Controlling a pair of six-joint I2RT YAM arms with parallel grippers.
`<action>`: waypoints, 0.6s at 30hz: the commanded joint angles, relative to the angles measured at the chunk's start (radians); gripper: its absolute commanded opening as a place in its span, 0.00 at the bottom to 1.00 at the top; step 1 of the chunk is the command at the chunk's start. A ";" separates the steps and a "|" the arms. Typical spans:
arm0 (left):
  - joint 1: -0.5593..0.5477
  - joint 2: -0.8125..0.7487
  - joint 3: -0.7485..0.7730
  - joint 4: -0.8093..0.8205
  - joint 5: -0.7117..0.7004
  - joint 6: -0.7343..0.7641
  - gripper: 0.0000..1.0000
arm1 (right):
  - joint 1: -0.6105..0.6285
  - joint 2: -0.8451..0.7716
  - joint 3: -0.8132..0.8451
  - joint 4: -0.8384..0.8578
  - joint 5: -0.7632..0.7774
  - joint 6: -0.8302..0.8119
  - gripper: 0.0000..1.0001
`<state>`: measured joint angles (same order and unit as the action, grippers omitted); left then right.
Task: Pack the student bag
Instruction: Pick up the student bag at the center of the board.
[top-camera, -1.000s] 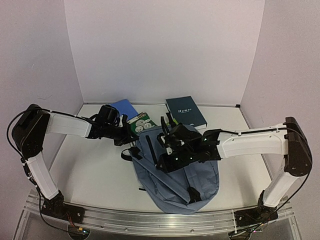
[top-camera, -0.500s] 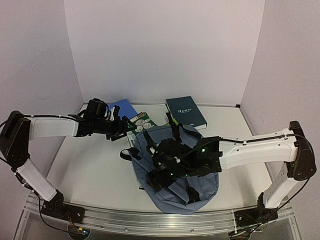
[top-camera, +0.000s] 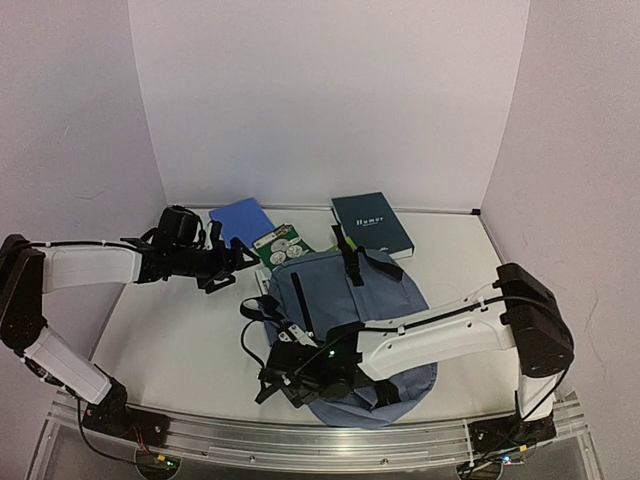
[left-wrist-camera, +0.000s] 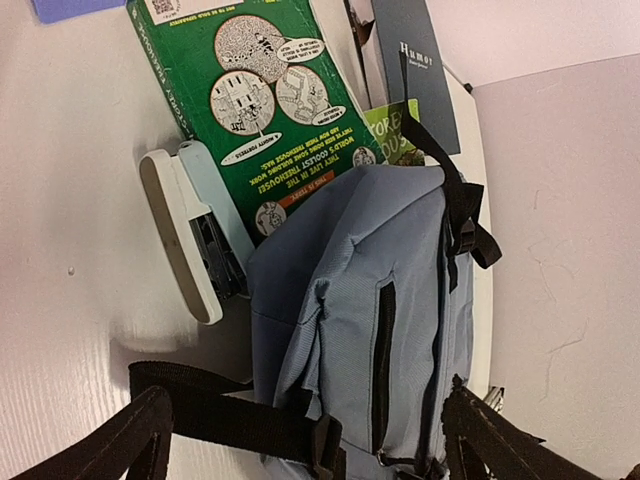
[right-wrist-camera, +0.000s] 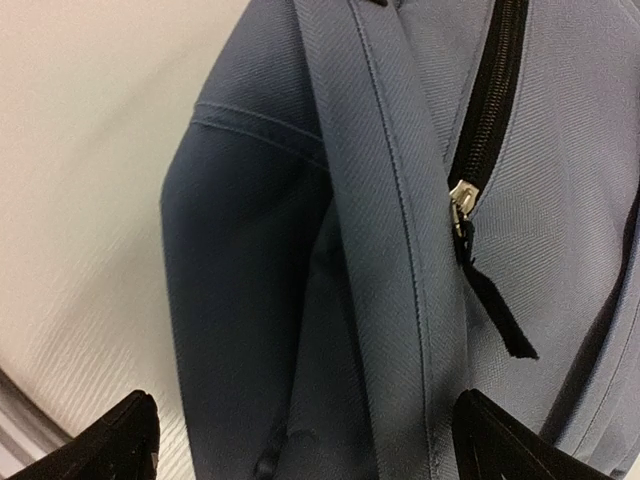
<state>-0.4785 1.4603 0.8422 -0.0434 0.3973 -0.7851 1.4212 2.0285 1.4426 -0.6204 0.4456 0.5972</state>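
The slate-blue student bag (top-camera: 352, 310) lies flat in the middle of the table, its black straps (top-camera: 350, 258) at the far end. My left gripper (top-camera: 224, 268) hovers open just left of the bag's far left corner, holding nothing. In the left wrist view the bag (left-wrist-camera: 400, 300) and one black strap (left-wrist-camera: 225, 415) lie between the spread fingers (left-wrist-camera: 120, 445). My right gripper (top-camera: 283, 374) stands open over the bag's near left edge. The right wrist view shows bag fabric (right-wrist-camera: 380, 250) and a zipper pull (right-wrist-camera: 460, 205) close below its empty gripper (right-wrist-camera: 320, 450).
A green picture book (top-camera: 281, 243) lies partly under the bag's far left corner, with a white stapler-like object (left-wrist-camera: 185, 240) beside it. A blue notebook (top-camera: 243, 217) and a dark teal book (top-camera: 372, 223) sit at the back. White walls enclose the table.
Both grippers have opened and let go of the bag, which has settled flat. The left arm drew back to the left. The right arm swung down to the bag's near left edge.
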 joint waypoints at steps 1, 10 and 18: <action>0.022 -0.081 -0.022 -0.022 -0.016 0.000 0.94 | 0.006 0.084 0.037 -0.078 0.157 0.121 0.91; 0.084 -0.132 -0.032 -0.061 -0.014 -0.007 0.94 | 0.004 -0.056 0.106 -0.056 0.111 0.049 0.11; 0.210 -0.172 -0.080 -0.054 0.070 0.003 0.95 | -0.011 -0.227 0.262 -0.054 -0.057 -0.089 0.00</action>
<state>-0.3209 1.3226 0.7646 -0.0811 0.4237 -0.7953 1.4108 1.9408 1.5664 -0.7343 0.4631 0.6015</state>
